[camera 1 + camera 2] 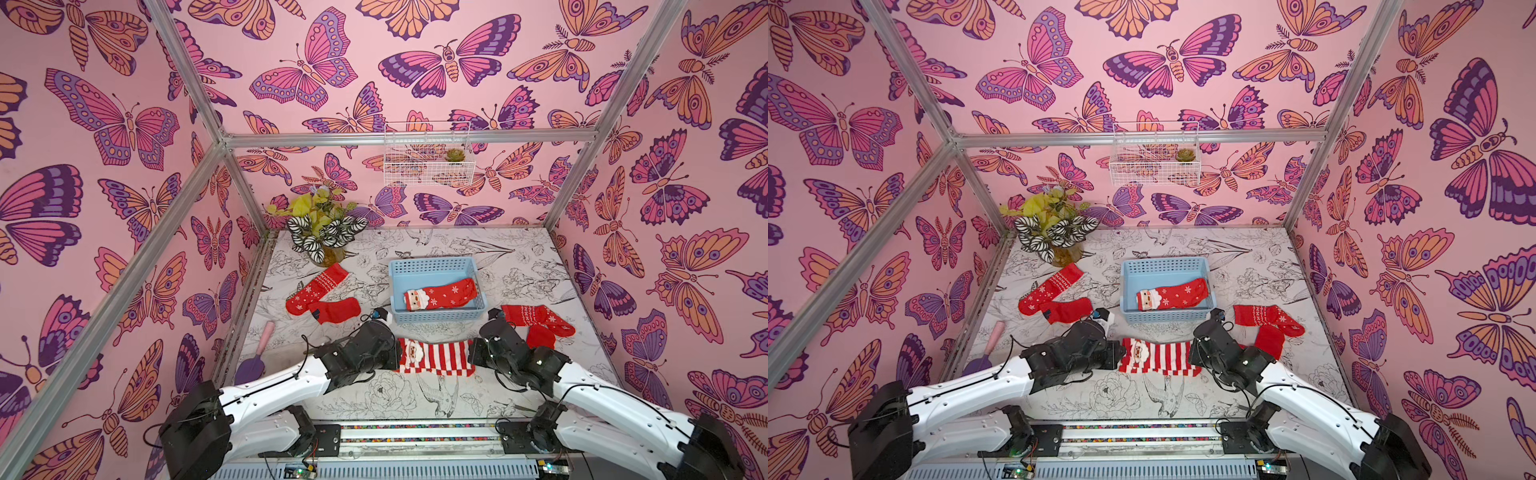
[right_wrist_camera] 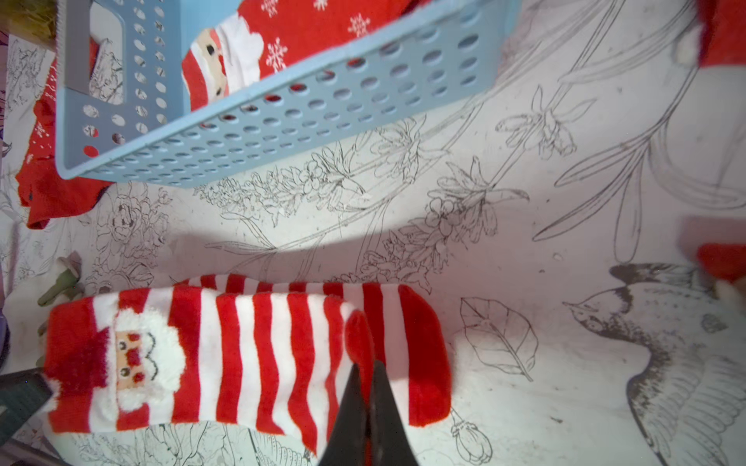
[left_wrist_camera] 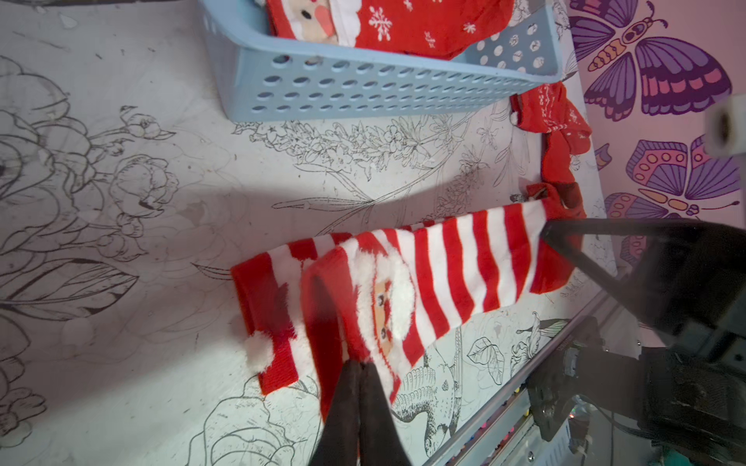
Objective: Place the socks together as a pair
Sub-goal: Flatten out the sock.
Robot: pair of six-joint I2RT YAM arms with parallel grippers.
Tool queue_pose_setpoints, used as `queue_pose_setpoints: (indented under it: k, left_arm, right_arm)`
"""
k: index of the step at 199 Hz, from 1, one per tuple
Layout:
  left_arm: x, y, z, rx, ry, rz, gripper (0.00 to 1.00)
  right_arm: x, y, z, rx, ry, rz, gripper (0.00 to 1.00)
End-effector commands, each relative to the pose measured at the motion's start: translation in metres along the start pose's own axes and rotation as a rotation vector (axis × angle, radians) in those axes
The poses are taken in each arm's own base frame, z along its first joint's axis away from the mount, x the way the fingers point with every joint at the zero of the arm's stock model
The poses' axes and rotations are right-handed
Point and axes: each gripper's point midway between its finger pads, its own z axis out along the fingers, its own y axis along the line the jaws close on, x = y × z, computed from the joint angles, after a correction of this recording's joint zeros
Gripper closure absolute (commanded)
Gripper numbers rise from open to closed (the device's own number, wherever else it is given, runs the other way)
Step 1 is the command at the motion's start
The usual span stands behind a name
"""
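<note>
Striped socks (image 2: 242, 355): red-white, Santa-faced, I see two stacked.
Left gripper (image 3: 359, 365): clamps Santa end.
Right gripper (image 2: 365, 365): clamps toe.

sock (image 1: 444, 294) in basket (image 1: 436, 319), stacked socks (image 1: 440, 357) before basket

Socks visible: seven in total, comprising two striped Santa socks (image 2: 250, 355) stacked one on the other, two white-patterned socks (left patterned sock (image 1: 316, 287), right patterned sock (image 1: 530, 316)), two plain red socks (left plain sock (image 1: 338, 311), right plain sock (image 1: 541, 336)) and one Santa snowflake sock (image 1: 442, 294). Containers: one blue basket (image 1: 432, 262) and one wire basket (image 1: 428, 176). Other items: one potted plant (image 1: 322, 232), one succulent (image 1: 455, 155) and one purple scoop (image 1: 251, 365).
</note>
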Motion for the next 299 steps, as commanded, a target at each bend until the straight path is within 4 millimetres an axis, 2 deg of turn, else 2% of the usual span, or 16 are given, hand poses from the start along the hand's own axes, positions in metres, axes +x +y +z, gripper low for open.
queue_pose_setpoints:
  k: [1, 50, 97, 148, 183, 186, 194, 223, 299]
  left_arm:
    - [0.013, 0.023, 0.005, -0.082, 0.018, -0.007, 1.0]
    - [0.016, 0.038, 0.012, -0.157, 0.028, 0.009, 1.0]
    - [0.023, 0.038, 0.021, -0.165, 0.079, 0.022, 1.0]
    - [0.024, 0.044, 0.023, -0.187, 0.077, 0.033, 1.0]
    - [0.023, 0.043, 0.024, -0.189, 0.077, 0.043, 1.0]
    - [0.028, 0.049, 0.029, -0.213, 0.099, 0.046, 1.0]
    - [0.03, 0.05, 0.03, -0.22, 0.106, 0.049, 1.0]
    - [0.027, 0.046, 0.032, -0.211, 0.105, 0.06, 1.0]
    - [0.025, 0.039, 0.033, -0.18, 0.101, 0.071, 1.0]
  right_arm:
    - [-0.012, -0.006, 0.001, 0.063, -0.042, -0.039, 1.0]
    - [-0.007, -0.007, 0.02, 0.113, 0.004, -0.041, 1.0]
    - [0.0, -0.007, 0.029, 0.132, 0.047, -0.044, 1.0]
    - [0.01, -0.006, 0.027, 0.127, 0.108, -0.036, 1.0]
    - [0.01, -0.006, 0.025, 0.128, 0.113, -0.03, 0.97]
    - [0.01, -0.007, 0.026, 0.131, 0.112, -0.03, 0.97]
    - [0.01, -0.009, 0.026, 0.143, 0.107, -0.032, 0.97]
    - [0.009, -0.011, 0.026, 0.154, 0.105, -0.033, 0.97]
    - [0.02, -0.021, 0.032, 0.192, 0.149, -0.033, 0.82]
